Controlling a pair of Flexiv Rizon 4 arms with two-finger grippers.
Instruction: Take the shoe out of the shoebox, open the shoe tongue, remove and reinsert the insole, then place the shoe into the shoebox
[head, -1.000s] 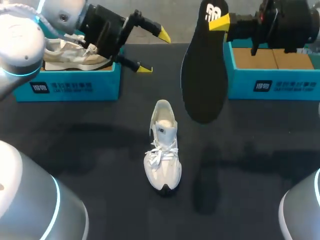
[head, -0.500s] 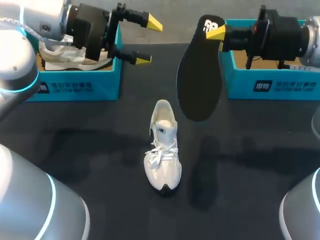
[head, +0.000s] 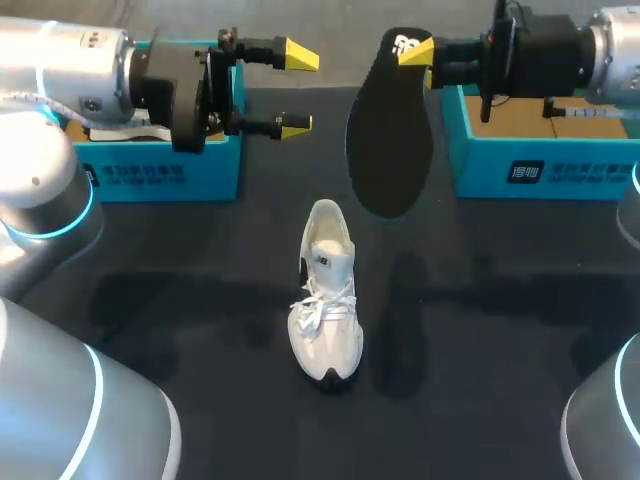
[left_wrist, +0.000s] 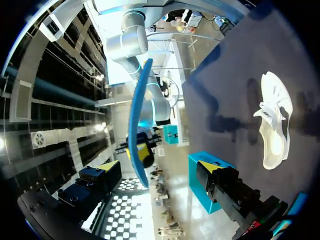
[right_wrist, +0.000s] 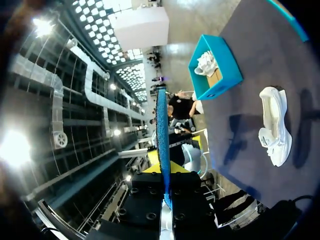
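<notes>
A white lace-up shoe (head: 325, 295) lies in the middle of the black table, toe toward me. My right gripper (head: 415, 50) is shut on the heel end of a black insole (head: 388, 130), which hangs in the air behind and right of the shoe. The right wrist view shows the insole (right_wrist: 161, 130) edge-on between the gripper's (right_wrist: 163, 171) fingers, the shoe (right_wrist: 275, 127) off to one side. My left gripper (head: 298, 90) is open and empty, level, just left of the insole. The left wrist view shows the insole (left_wrist: 137, 135) ahead between its spread tips, the shoe (left_wrist: 275, 125) beyond.
A teal shoebox (head: 160, 170) stands at the back left with another pale shoe (right_wrist: 206, 62) inside, largely hidden by my left arm in the head view. A second teal shoebox (head: 540, 160) with a brown cardboard bottom stands at the back right.
My right gripper has carried the insole a little leftward and farther back. My left arm has turned level, its open fingers lifting slightly away from the left box.
</notes>
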